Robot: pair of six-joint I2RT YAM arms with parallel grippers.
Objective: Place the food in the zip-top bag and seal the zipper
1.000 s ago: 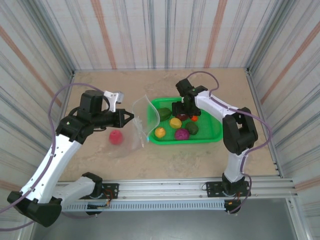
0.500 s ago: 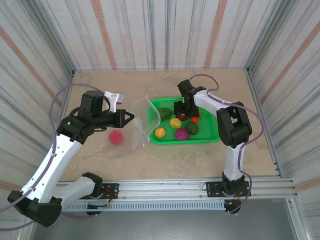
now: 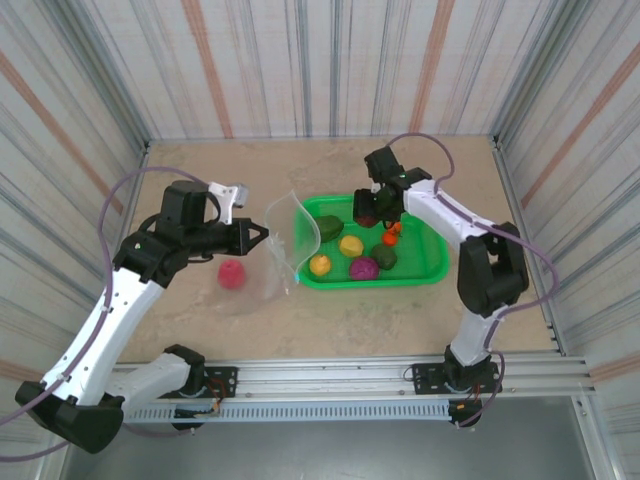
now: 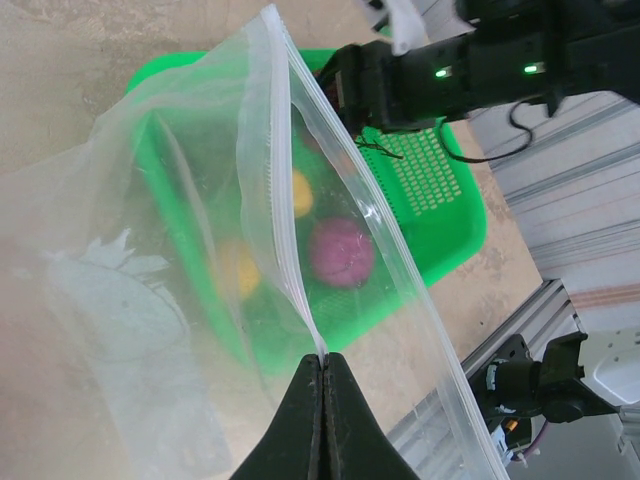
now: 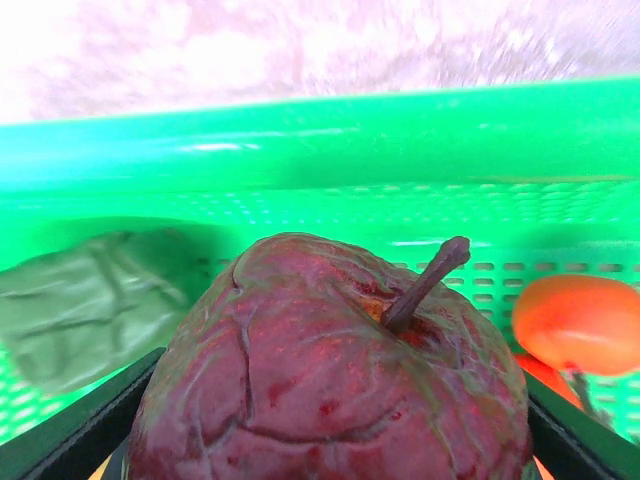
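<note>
Several pieces of food sit loose in the green basket (image 3: pixel 430 268). One of them, a maroon apple (image 5: pixel 330 400), is clamped between the fingers of the right gripper (image 3: pixel 367 208) over the basket's far side. A pink-red fruit (image 3: pixel 232 274) lies at the closed end of the zip-top bag (image 3: pixel 285 240), inside the film as far as I can tell. The left gripper (image 4: pixel 322 368) is pinched together on one lip of the bag's mouth, right at the zipper (image 4: pixel 268 190), and the mouth gapes toward the basket.

Assessment: I judge the apple light and rigid, and its wrinkled skin should give fair grip, so a hold across its widest girth is sound. The bag is thin, limp and slick. With a single pinch point the other lip is free to sag, so the opening may fold when the apple goes in.
</note>
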